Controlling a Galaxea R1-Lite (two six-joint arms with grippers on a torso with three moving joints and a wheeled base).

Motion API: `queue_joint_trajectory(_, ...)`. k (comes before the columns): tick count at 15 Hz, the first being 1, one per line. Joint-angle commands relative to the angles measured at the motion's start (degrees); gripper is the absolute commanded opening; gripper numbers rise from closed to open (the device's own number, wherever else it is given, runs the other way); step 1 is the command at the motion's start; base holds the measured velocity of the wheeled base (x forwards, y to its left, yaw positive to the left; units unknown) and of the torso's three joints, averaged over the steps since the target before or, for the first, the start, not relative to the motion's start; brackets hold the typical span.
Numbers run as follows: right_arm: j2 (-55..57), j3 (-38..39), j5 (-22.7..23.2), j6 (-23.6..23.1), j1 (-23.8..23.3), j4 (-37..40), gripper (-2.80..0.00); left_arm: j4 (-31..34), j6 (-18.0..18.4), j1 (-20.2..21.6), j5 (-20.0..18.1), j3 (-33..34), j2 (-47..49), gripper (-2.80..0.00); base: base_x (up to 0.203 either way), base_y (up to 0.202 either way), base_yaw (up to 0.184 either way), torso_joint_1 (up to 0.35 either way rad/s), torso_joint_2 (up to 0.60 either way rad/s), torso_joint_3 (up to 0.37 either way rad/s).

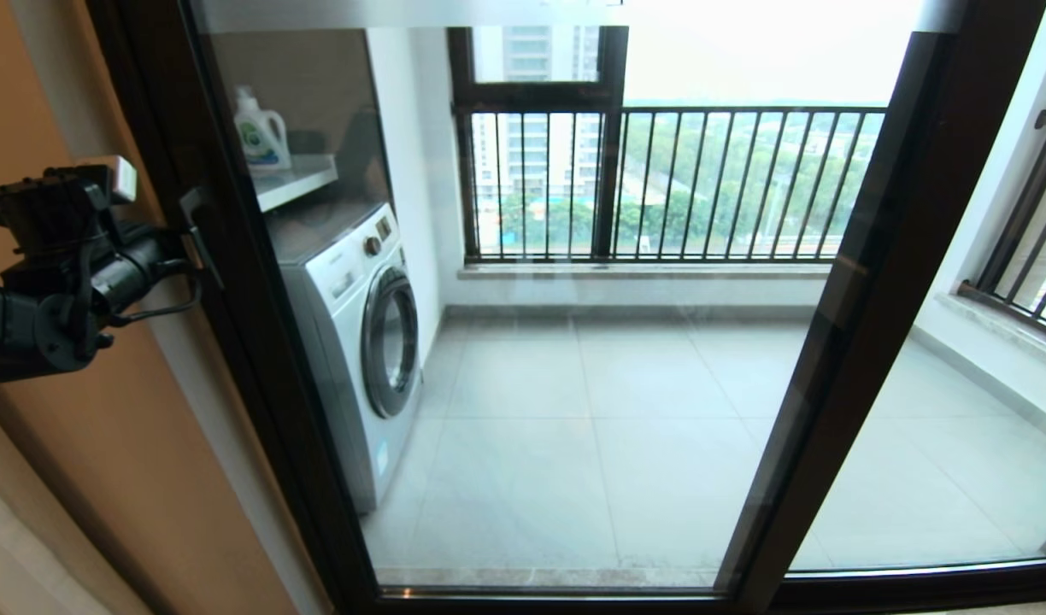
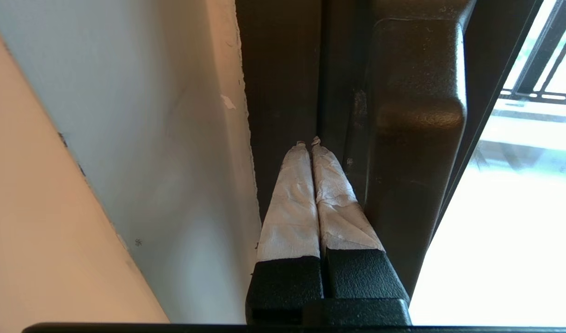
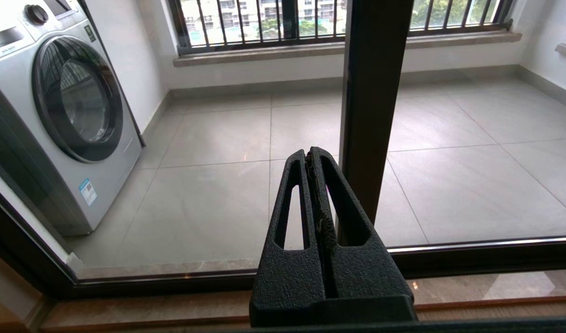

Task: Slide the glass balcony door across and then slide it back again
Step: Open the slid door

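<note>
A tiled balcony with a washing machine (image 1: pixel 356 342) is seen through the glass balcony door (image 1: pixel 523 342), which fills the frame's centre. The left gripper (image 2: pixel 309 141), fingers pressed together, is set beside the handle (image 2: pixel 415 115) at left. The right gripper (image 3: pixel 309 155) is likewise closed, empty.

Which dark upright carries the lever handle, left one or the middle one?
The left upright of the glass balcony door, beside the tan wall. Its lever handle sits right by the left gripper, jaws closed. The middle upright is bare.
</note>
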Motion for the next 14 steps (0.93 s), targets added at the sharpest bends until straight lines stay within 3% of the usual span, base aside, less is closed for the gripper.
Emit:
queue_joint_trajectory(1,0.0,0.7,0.0,0.0,0.0,0.0,-2.80,-0.5,0.0,-8.2,0.7,-0.1,-0.1,-2.80,0.000,0.000,0.000,0.000,0.00,0.000)
queue_joint_trajectory(14,0.0,0.7,0.0,0.0,0.0,0.0,-2.80,-0.5,0.0,-10.5,0.8,-0.1,-0.5,-2.80,0.000,0.000,0.000,0.000,0.00,0.000)
